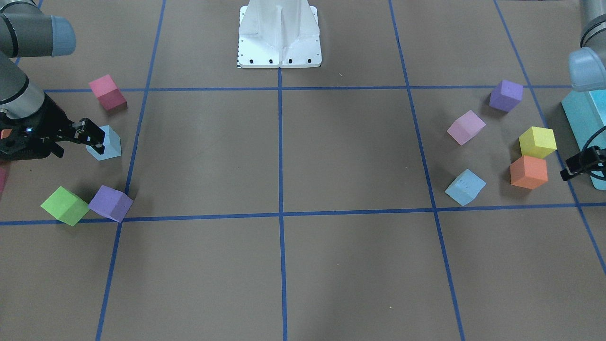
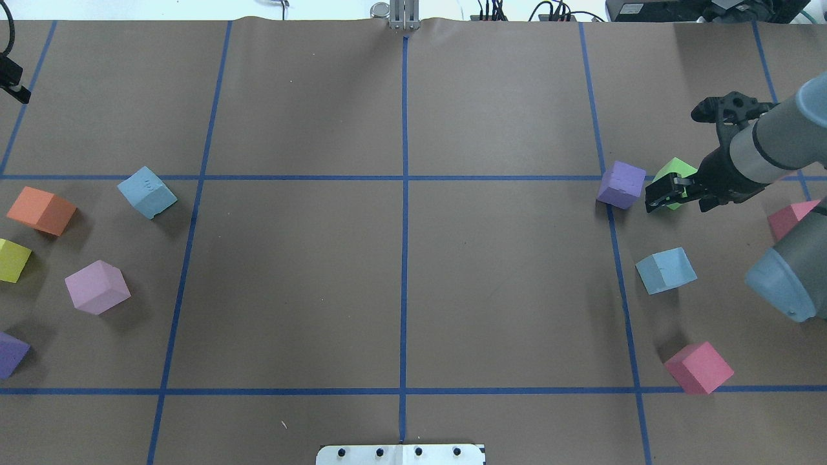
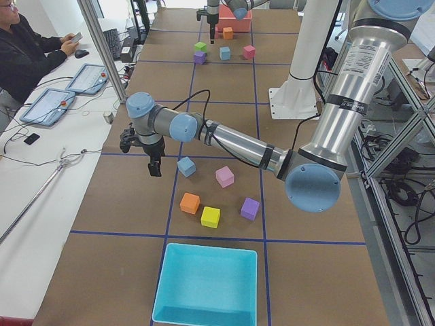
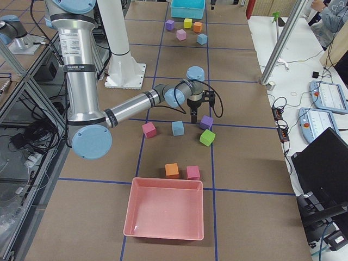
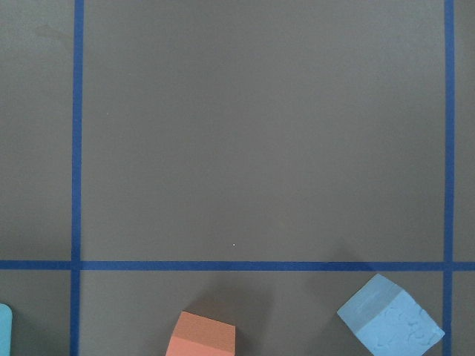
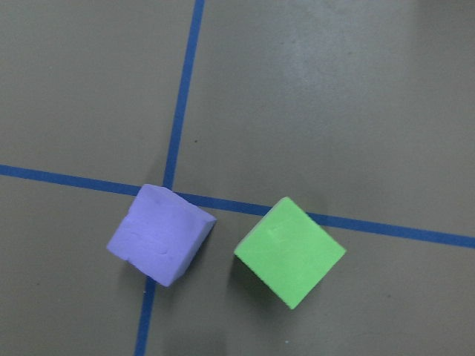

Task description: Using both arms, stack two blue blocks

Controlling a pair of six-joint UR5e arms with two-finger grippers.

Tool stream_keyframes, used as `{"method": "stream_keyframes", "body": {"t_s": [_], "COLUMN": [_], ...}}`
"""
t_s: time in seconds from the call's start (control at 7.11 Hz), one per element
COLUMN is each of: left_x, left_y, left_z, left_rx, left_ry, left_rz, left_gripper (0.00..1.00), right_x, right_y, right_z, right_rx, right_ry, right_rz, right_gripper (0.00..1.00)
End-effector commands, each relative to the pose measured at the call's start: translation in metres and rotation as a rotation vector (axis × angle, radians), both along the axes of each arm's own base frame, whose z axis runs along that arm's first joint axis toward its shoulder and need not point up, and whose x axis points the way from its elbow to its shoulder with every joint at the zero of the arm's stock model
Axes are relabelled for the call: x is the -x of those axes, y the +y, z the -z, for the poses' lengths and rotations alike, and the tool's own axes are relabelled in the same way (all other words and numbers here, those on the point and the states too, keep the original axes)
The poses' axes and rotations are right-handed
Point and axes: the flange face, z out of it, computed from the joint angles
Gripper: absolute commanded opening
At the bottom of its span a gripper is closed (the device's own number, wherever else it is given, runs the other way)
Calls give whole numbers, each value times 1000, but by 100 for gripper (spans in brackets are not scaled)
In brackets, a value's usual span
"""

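One pale blue block (image 2: pixel 147 192) with a faint embossed mark lies on the left side of the table; it also shows in the front view (image 1: pixel 465 187) and the left wrist view (image 5: pixel 391 319). The other blue block (image 2: pixel 665 270) lies on the right side, and shows in the front view (image 1: pixel 108 146). My right gripper (image 2: pixel 659 196) hangs raised over the green cube (image 6: pixel 289 251) and purple cube (image 6: pixel 160 233), fingers apart, empty. My left gripper (image 1: pixel 570 166) hovers at the table's far left edge, beyond the orange cube (image 1: pixel 529 172), fingers apart, empty.
Pink (image 2: pixel 97 287), yellow (image 2: pixel 13 259) and purple (image 2: pixel 10 354) cubes lie on the left side. Two red-pink cubes (image 2: pixel 699 367) (image 2: pixel 789 218) lie on the right. A turquoise box (image 3: pixel 204 285) stands at the left end, a pink tray (image 4: pixel 166 215) at the right end. The white pedestal (image 1: pixel 279 35) stands at the robot's edge.
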Motion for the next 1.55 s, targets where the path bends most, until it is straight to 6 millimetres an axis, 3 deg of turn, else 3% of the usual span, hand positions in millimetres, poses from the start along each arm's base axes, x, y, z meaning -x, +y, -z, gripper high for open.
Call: {"method": "stream_keyframes", "body": {"t_s": [0.0,0.14,0.42,0.84,1.41], "left_x": [-18,-26,-33,-38,-37], "left_y": [3,4,5,6,6], "left_z": [12,16,16,18,17], "left_rx": [31,55,73,76,76], "left_ry": [8,9,9,10,10], "left_rz": [24,39,45,43,42], "left_gripper": [100,100,100,100,100], "right_x": [13,19,28,23,49], "right_y": [26,40,46,57,67], "right_z": [-23,-35,-37,-53,-51], "right_rx": [-60,-92,-95,-95,-104], "right_ry": [16,8,12,23,42], "right_rz": [25,42,52,59,63], "right_gripper": [100,100,100,100,99]}}
